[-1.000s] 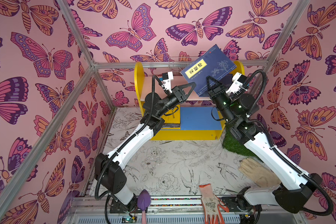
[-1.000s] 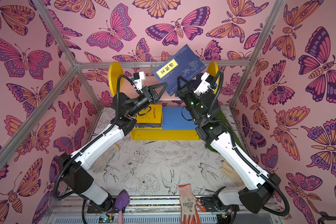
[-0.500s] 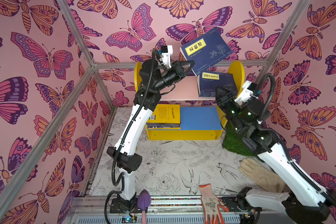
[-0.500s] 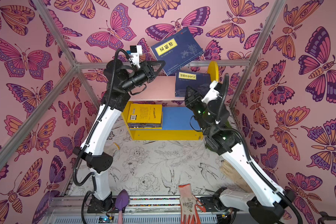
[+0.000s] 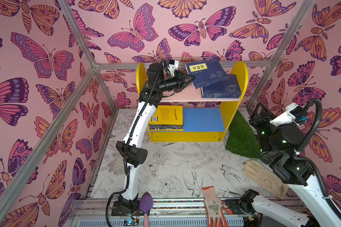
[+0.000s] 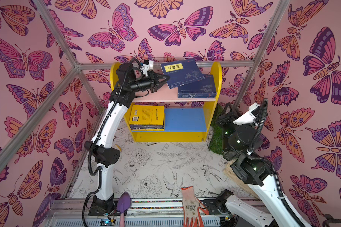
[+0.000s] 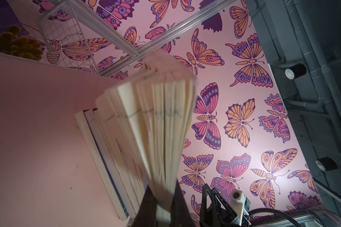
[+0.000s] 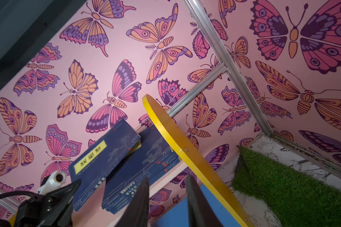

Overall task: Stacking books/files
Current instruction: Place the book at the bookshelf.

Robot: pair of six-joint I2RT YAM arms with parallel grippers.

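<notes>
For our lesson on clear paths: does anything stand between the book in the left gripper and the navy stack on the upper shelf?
Nothing visible does. The left gripper holds the navy book tilted over the stack; the right gripper stands apart.

Tilted navy book [image 5: 206, 72] over navy stack [image 5: 222, 89] on upper shelf [image 5: 180, 96], yellow-topped stack [image 5: 166, 117] on lower shelf [image 5: 203, 119]

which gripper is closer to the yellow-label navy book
Left. The left gripper holds the navy book by a corner; the right gripper is apart, past the shelf's yellow side panel.
</notes>
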